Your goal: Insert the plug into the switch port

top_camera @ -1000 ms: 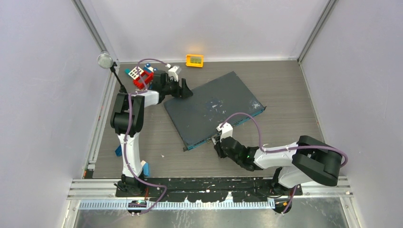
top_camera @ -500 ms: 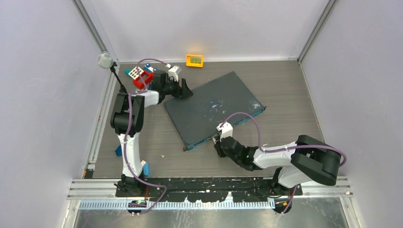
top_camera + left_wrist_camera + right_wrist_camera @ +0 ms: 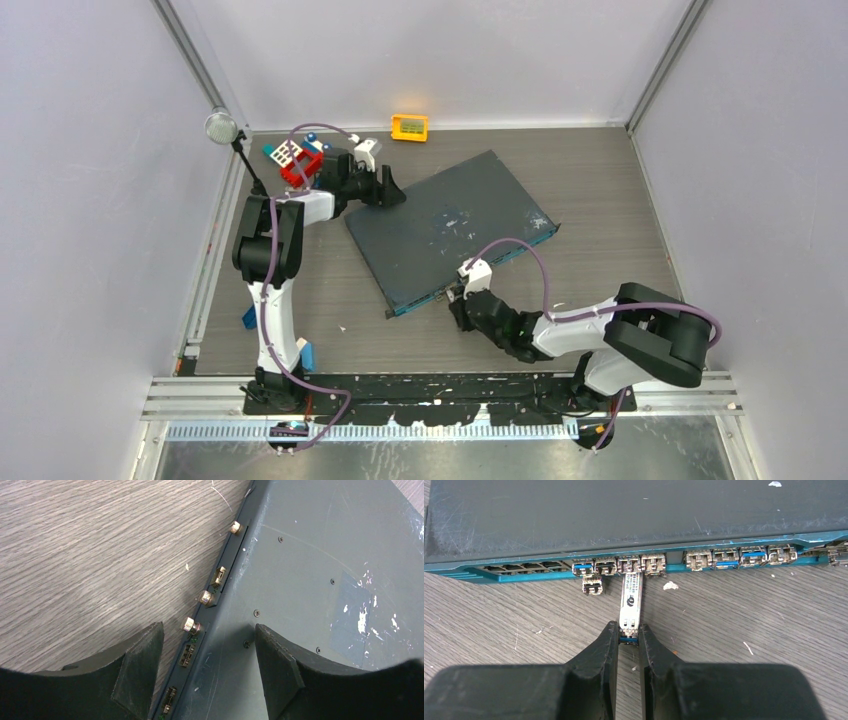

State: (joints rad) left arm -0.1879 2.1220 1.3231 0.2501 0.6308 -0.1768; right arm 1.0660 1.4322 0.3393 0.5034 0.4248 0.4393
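Note:
The switch is a flat dark-grey box with a teal front face carrying a row of ports. My right gripper is shut on the rear end of a silver plug, whose front tip sits at the mouth of a port in the row. In the top view the right gripper is at the switch's front edge. My left gripper is open, its fingers straddling the switch's back corner, one on the table, one over the top.
A small orange-yellow box lies at the back wall. Red, white and blue toy pieces sit at the back left. A loose module hangs out of a port left of the plug. Brass thumbscrews line the switch's rear face.
The right arm has shifted very slightly toward the switch's front face. The left arm and the switch have not moved.

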